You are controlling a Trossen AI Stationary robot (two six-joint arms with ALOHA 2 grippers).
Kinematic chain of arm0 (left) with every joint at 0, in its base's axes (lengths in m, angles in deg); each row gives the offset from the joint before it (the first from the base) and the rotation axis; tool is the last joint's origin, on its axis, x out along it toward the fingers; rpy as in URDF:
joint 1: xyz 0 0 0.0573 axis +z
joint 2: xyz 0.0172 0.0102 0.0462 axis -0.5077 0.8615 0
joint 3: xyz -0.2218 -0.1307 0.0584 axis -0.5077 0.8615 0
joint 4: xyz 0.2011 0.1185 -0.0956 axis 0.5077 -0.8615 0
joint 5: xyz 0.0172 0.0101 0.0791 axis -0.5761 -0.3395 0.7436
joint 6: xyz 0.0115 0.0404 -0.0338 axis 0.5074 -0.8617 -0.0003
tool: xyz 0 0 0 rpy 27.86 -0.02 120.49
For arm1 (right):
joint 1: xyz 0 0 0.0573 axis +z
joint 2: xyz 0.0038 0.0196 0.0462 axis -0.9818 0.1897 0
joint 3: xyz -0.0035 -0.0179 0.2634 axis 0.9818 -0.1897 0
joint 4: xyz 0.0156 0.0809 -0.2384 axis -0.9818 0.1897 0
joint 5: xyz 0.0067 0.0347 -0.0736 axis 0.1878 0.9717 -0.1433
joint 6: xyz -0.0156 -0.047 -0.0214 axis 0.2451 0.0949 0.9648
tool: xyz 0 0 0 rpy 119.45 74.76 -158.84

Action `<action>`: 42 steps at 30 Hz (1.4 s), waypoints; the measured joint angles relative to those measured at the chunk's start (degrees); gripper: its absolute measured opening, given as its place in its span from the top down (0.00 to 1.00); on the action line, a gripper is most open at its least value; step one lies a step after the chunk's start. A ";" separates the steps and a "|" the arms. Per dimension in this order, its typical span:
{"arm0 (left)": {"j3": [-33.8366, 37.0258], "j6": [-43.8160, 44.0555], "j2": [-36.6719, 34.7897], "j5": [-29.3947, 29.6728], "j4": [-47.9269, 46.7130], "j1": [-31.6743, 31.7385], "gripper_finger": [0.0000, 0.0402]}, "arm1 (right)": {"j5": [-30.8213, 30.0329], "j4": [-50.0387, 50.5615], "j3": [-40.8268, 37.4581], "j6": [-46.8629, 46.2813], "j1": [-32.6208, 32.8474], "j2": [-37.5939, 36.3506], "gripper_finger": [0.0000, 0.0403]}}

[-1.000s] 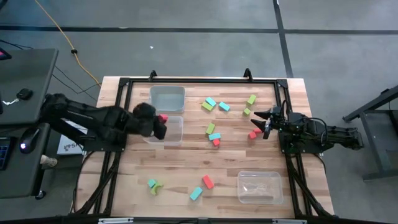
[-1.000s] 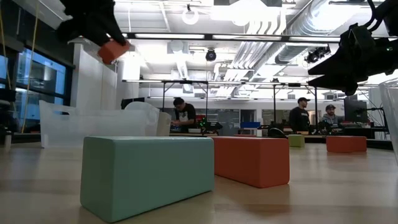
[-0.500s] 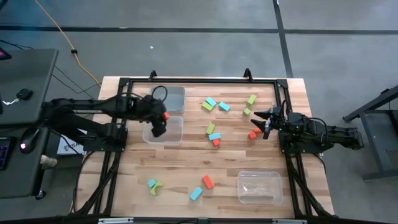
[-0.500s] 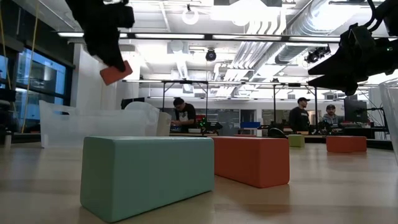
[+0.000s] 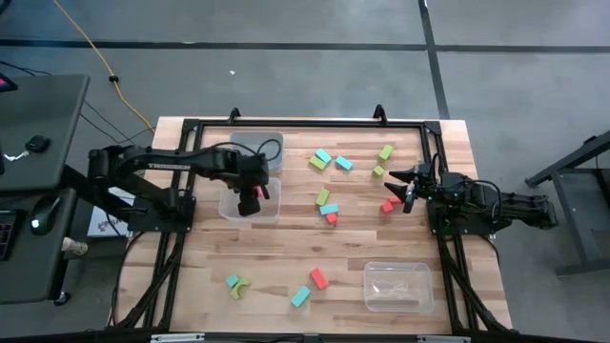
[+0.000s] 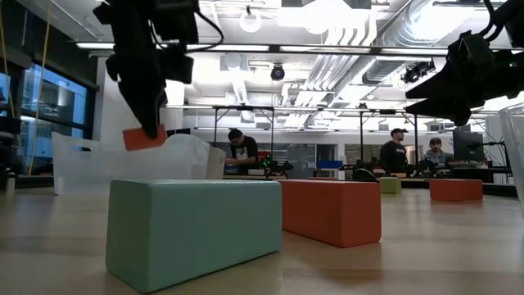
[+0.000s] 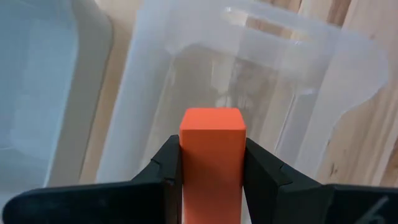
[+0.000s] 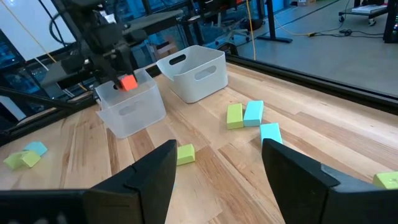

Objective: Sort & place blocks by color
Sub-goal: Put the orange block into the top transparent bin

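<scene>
My left gripper [image 5: 254,197] hangs over the nearer of two clear bins [image 5: 250,202] at the table's left, shut on a red-orange block [image 7: 211,149]. The block also shows in the low view [image 6: 145,138], just above the bin's rim. Loose cyan [image 5: 322,156], green [image 5: 322,197] and red [image 5: 332,218] blocks lie flat on the table's middle. My right gripper [image 5: 400,183] waits open at the right, with nothing between its fingers [image 8: 149,171]. My left gripper pinches the red-orange block by two opposite long sides [image 7: 183,163] between its two fingers [image 7: 258,171]. The fingers come steeply from above, pointing down. The block sticks out below the fingertips, lifted clear, over the bin's opening.
A second bin [image 5: 257,148] stands just beyond the first, and a third [image 5: 398,286] at the near right. A red [image 5: 318,278] and a cyan block [image 5: 300,296] and a green arch [image 5: 235,284] lie near the front edge. People stand in the room behind.
My left gripper has sunk toward the nearer clear bin and shifted a little toward the table's near edge, rolling its wrist as it went. The red-orange block has come down with it, from high above the bin to just above its rim.
</scene>
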 joint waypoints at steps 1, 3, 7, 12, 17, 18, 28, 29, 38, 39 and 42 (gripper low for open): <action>0.00 0.00 0.87 0.00 0.04 0.00 0.80 | 0.00 -0.02 0.00 -0.01 0.00 0.00 0.44; 0.02 0.03 2.22 -0.01 0.28 0.00 0.80 | 0.00 0.00 0.00 0.00 0.00 0.01 0.44; 0.02 1.24 4.90 -0.02 0.89 0.00 0.80 | 0.00 -0.01 0.01 0.01 0.01 0.02 0.44; 0.02 1.97 7.99 -0.02 2.08 0.00 0.80 | -0.13 -0.02 0.01 0.00 0.00 0.02 0.44; 0.02 3.05 9.88 0.00 2.52 0.00 0.80 | -0.14 0.00 0.00 0.00 0.00 0.01 0.44; 0.02 3.04 9.86 -0.02 2.53 0.00 0.80 | -0.14 -0.01 0.00 0.00 0.00 0.02 0.44; 0.02 3.47 9.78 0.02 3.39 1.10 0.80 | -0.14 -0.10 0.00 -10.96 0.00 0.02 0.44; 0.02 3.47 9.78 0.02 3.39 1.27 0.80 | -0.13 -0.10 0.00 -12.19 0.00 0.02 0.44; 0.02 3.51 9.78 0.18 3.79 3.37 0.80 | -0.18 -0.13 -0.01 -16.22 0.00 0.02 0.44; 0.02 3.50 9.78 0.20 3.91 3.39 0.80 | -0.18 -0.13 0.00 -16.40 0.00 0.02 0.44; 0.02 3.50 9.78 0.21 4.44 3.18 0.80 | -0.18 -0.13 -0.01 -16.56 0.00 0.02 0.44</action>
